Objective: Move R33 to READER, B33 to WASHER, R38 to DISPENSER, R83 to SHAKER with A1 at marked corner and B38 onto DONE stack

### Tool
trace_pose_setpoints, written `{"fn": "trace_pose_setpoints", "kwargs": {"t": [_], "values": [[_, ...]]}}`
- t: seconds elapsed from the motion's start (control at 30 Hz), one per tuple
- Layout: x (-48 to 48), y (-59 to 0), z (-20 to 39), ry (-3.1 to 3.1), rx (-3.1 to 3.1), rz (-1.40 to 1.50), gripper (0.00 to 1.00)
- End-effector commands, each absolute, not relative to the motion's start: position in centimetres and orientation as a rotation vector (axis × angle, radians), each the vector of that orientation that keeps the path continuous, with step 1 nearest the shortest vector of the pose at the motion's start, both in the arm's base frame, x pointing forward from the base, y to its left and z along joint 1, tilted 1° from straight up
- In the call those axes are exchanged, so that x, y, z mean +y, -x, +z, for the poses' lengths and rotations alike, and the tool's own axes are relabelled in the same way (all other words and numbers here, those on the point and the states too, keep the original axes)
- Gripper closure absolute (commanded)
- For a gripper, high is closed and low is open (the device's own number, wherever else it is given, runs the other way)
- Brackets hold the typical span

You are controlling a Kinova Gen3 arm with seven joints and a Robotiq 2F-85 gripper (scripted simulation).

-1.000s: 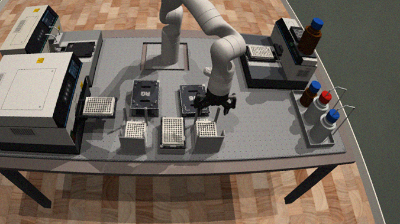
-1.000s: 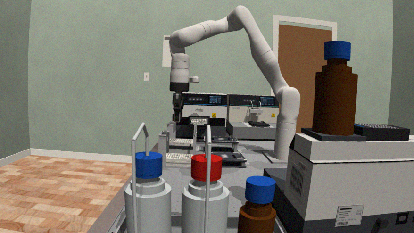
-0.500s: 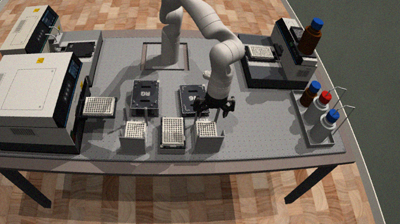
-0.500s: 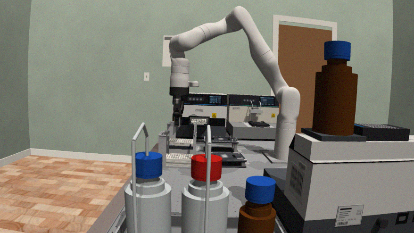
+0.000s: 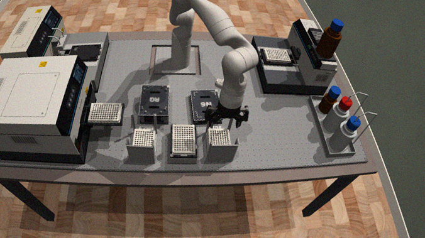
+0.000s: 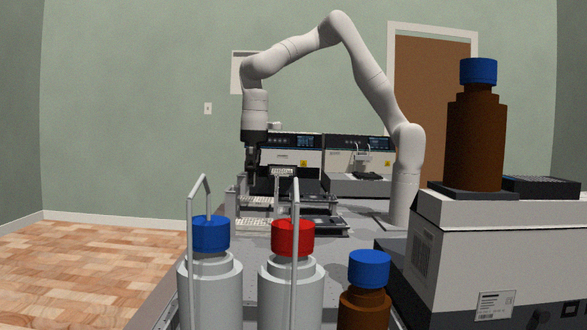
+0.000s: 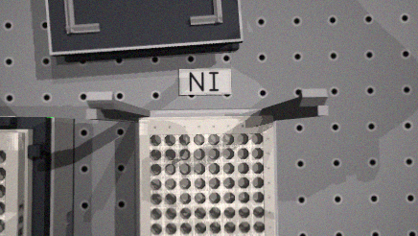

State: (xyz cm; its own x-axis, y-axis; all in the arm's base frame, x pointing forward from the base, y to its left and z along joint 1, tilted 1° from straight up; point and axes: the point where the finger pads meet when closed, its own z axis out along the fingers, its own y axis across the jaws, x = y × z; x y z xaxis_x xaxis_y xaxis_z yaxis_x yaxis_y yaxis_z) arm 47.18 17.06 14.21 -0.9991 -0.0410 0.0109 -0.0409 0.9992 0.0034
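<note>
My gripper [image 5: 225, 122] [image 6: 250, 174] [image 7: 207, 105] is open and empty. It hangs just above the back end of the IN rack [image 5: 220, 152], fingers spread wider than the rack. The top plate [image 5: 219, 137] [image 7: 206, 177], white with dark wells, lies inside the rack below the fingers. The IN label [image 7: 204, 82] sits on the deck behind it. A plate [image 5: 184, 139] [image 7: 11, 182] lies on the SHAKER to the left. Another rack [image 5: 141, 150] further left holds a plate [image 5: 143, 137]. A plate [image 5: 104, 113] sits on the carrier of the big left instrument. A plate [image 5: 276, 55] sits on the back right instrument.
The dark nests N6 [image 5: 199, 104] [image 7: 144, 24] and RG [image 5: 154, 100] stand behind the front row. A tray of bottles [image 5: 339, 118] stands at the right edge. A smaller instrument [image 5: 32, 31] with a dark carrier [image 5: 85, 51] stands at the back left.
</note>
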Motion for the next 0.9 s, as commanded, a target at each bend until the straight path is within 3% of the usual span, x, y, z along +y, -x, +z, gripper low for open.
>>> {"fn": "trace_pose_setpoints", "kwargs": {"t": [0.0, 0.87], "values": [[16.9, -47.2, 13.5, -0.063, -3.132, 0.007, 0.0], [16.9, -47.1, 10.3, -0.064, -3.132, 0.007, 0.0]]}}
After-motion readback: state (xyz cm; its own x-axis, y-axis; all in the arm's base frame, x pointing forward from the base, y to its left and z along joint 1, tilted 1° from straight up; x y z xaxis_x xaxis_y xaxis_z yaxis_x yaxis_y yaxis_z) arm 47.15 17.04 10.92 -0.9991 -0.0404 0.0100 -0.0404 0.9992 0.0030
